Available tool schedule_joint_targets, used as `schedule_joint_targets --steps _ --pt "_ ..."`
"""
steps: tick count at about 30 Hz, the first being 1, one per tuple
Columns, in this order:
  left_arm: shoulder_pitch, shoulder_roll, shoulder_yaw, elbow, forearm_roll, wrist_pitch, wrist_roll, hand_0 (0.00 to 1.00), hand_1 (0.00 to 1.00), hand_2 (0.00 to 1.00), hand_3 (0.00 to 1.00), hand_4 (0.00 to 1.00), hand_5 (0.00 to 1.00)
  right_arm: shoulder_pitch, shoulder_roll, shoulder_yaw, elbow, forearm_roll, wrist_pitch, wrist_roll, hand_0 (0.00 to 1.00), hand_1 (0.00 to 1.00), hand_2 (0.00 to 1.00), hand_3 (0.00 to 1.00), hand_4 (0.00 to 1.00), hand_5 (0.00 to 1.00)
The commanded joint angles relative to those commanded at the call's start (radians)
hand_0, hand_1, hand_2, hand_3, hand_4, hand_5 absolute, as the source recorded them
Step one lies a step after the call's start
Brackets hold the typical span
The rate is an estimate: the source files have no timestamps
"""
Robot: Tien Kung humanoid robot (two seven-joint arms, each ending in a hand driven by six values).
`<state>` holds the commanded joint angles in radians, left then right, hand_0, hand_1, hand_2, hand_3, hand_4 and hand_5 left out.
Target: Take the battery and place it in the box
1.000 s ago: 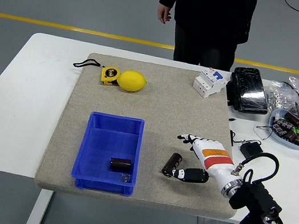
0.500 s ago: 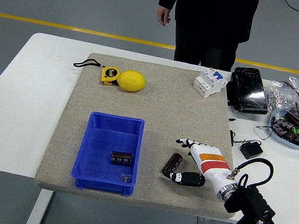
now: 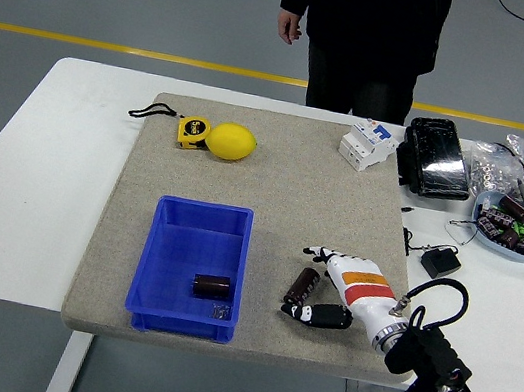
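One battery between spread robot hand fingers, contact unclear; another in box.

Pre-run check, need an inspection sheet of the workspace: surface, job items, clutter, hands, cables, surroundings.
Surface: white table with grey mat.
Job's things: battery lying on mat; blue box already holds another battery.
Clutter: tape measure, lemon, breaker, black pack, parts bowl.
Hands: right hand open around battery; left nothing seen.
Cables: black adapter lead.
Surroundings: person standing at far side.
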<state>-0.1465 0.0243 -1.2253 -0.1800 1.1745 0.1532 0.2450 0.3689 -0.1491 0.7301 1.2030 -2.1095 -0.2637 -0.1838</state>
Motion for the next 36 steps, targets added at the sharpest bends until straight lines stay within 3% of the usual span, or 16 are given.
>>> schedule_joint_targets --steps 5,13,14,19,20,25,26,31,32,36 --pt "-0.001 -0.003 0.017 0.0 -0.02 0.0 -0.002 0.719 0.674 0.681 0.588 0.628 0.553 0.007 0.002 -0.015 -0.025 0.007 -0.035 -0.008 0.509 0.597 0.744 0.843 0.998 0.538" --pt "0.0 -0.004 0.022 0.0 -0.023 -0.001 -0.003 0.719 0.674 0.679 0.588 0.629 0.554 0.012 0.01 -0.047 -0.056 0.014 -0.05 -0.006 0.501 0.591 0.734 0.835 0.998 0.531" --pt "0.001 -0.004 0.022 0.0 -0.021 -0.002 -0.003 0.719 0.674 0.678 0.588 0.63 0.555 0.012 0.012 -0.051 -0.058 0.017 -0.06 -0.005 0.478 0.561 0.691 0.782 0.998 0.522" --pt "0.002 -0.003 0.024 0.0 -0.018 -0.004 -0.001 0.719 0.674 0.678 0.588 0.63 0.555 0.015 0.015 -0.063 -0.072 0.034 -0.097 -0.002 0.478 0.561 0.691 0.782 0.998 0.522" --pt "0.001 -0.003 0.026 0.0 -0.02 -0.004 -0.001 0.719 0.674 0.681 0.588 0.63 0.554 0.017 0.015 -0.064 -0.076 0.037 -0.104 -0.001 0.42 0.502 0.596 0.65 0.998 0.492" --pt "-0.004 -0.004 0.042 0.0 -0.037 -0.004 -0.003 0.719 0.674 0.681 0.588 0.63 0.554 0.022 0.015 -0.063 -0.098 0.047 -0.118 0.006 0.42 0.502 0.596 0.65 0.998 0.492" --pt "-0.004 -0.004 0.044 0.0 -0.04 -0.004 -0.003 0.719 0.674 0.681 0.588 0.63 0.555 0.022 0.015 -0.063 -0.101 0.048 -0.12 0.008 0.383 0.461 0.564 0.55 0.998 0.482" --pt "-0.008 -0.005 0.053 0.0 -0.052 -0.004 -0.005 0.719 0.674 0.681 0.588 0.63 0.555 0.022 0.018 -0.065 -0.113 0.051 -0.129 0.016 0.383 0.461 0.564 0.55 0.998 0.482" --pt "-0.008 -0.005 0.054 0.0 -0.053 -0.004 -0.005 0.719 0.674 0.683 0.588 0.631 0.555 0.023 0.018 -0.066 -0.116 0.052 -0.131 0.017 0.349 0.417 0.505 0.484 0.998 0.452" --pt "-0.01 -0.006 0.056 0.0 -0.055 -0.004 -0.006 0.719 0.674 0.683 0.588 0.631 0.555 0.025 0.02 -0.067 -0.12 0.056 -0.141 0.021 0.349 0.417 0.505 0.484 0.998 0.452"
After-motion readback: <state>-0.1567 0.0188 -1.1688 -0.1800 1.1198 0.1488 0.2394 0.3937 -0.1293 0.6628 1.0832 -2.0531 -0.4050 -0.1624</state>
